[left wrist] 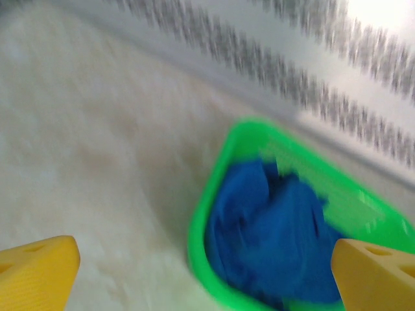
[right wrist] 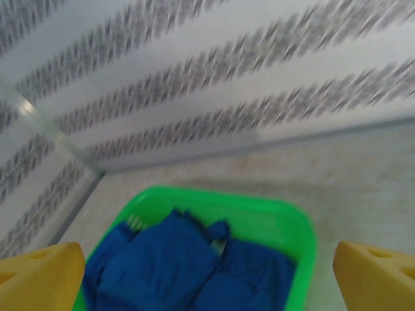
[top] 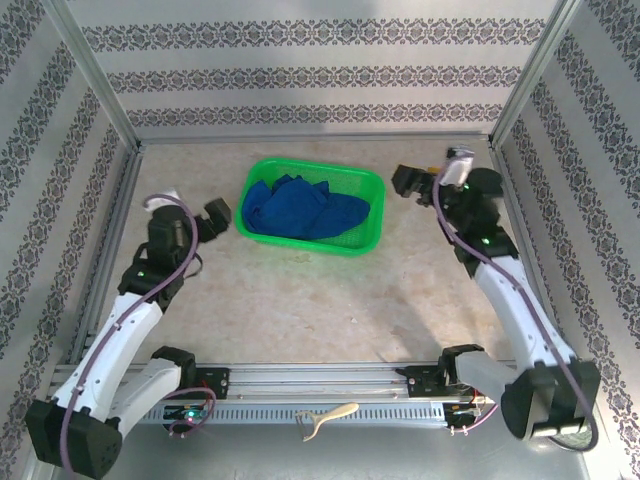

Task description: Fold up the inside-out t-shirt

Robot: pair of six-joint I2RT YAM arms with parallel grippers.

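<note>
The t-shirt (top: 300,208) lies crumpled in the basket (top: 366,244) at the far middle of the worktop (top: 300,310), so it likely must come out before folding. The left jaws and right jaws flank the basket, both wide apart and empty, seemingly ready to reach in over its walls, the only obstacle.

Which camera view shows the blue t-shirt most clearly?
The top external view: the t-shirt lies sharp and whole, crumpled in the basket. The left wrist view shows it blurred; the right wrist view, blurred and cut off at the bottom.
</note>
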